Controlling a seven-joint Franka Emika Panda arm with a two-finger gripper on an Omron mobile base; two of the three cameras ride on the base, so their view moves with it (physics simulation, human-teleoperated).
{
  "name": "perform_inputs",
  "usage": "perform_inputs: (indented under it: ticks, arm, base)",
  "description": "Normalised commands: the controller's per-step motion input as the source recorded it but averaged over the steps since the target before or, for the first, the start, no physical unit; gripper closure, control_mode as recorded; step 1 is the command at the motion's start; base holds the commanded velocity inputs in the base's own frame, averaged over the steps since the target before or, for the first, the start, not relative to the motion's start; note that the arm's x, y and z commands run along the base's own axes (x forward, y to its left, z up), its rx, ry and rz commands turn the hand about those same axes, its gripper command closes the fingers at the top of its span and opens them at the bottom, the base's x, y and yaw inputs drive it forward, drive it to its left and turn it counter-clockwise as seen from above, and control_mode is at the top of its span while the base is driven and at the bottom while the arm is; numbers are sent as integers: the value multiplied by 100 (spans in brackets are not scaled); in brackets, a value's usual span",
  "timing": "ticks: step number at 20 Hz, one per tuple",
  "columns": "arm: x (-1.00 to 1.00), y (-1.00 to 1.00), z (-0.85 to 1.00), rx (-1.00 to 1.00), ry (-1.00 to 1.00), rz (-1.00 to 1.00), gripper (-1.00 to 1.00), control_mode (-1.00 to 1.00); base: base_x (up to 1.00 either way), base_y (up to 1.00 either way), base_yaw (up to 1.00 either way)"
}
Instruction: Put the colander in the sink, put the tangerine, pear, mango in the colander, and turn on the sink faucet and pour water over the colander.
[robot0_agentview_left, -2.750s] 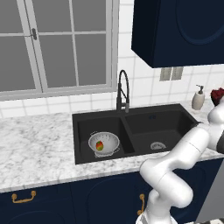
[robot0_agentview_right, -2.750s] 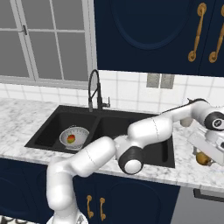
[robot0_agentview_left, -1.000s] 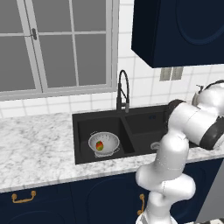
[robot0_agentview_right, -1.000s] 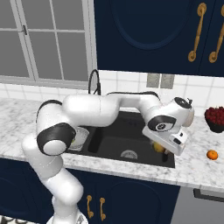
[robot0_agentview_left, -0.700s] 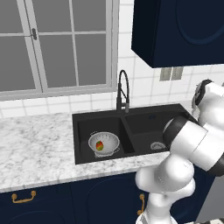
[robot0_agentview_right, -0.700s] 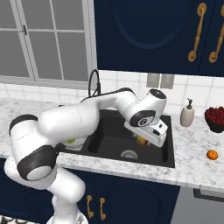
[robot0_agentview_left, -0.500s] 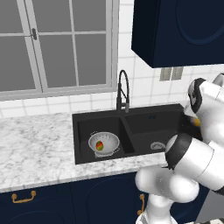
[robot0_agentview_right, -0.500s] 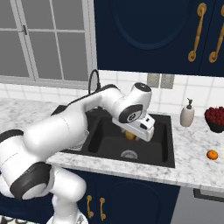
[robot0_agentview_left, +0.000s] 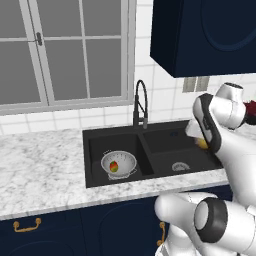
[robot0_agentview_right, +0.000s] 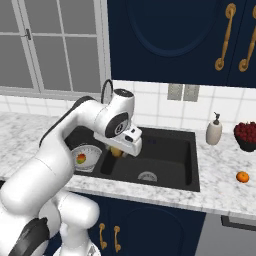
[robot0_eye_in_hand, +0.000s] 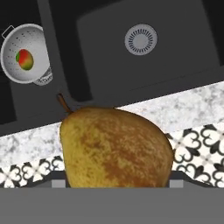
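The pear (robot0_eye_in_hand: 116, 146) was held between the fingers of the gripper (robot0_agentview_right: 118, 150) above the sink (robot0_agentview_right: 187, 176). The colander (robot0_agentview_left: 119, 163) sat in the left basin with the mango (robot0_agentview_left: 114, 166) inside. The tangerine (robot0_agentview_right: 242, 176) lay on the counter (robot0_agentview_right: 225, 192).

pear (robot0_eye_in_hand: 116, 146) leftward, now over sink (robot0_agentview_right: 165, 160)
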Motion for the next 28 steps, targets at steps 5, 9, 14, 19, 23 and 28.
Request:
perform_inputs:
  ticks: [5, 9, 14, 19, 23, 28]
  arm:
    - [-7, 100, 0, 0, 9, 18, 100, -100]
    - [0, 100, 0, 0, 10, 20, 100, -100]
    - [13, 100, -3, 0, 5, 12, 100, -100]
    - [44, 96, -27, 0, 6, 6, 100, -100]
    - [58, 64, -46, 0, 9, 2, 100, -100]
    - [54, 35, -47, 0, 10, 0, 100, -100]
  base:
    - [0, 0, 0]
    - [0, 0, 0]
    - [0, 0, 0]
    - [0, 0, 0]
    - [0, 0, 0]
    - [0, 0, 0]
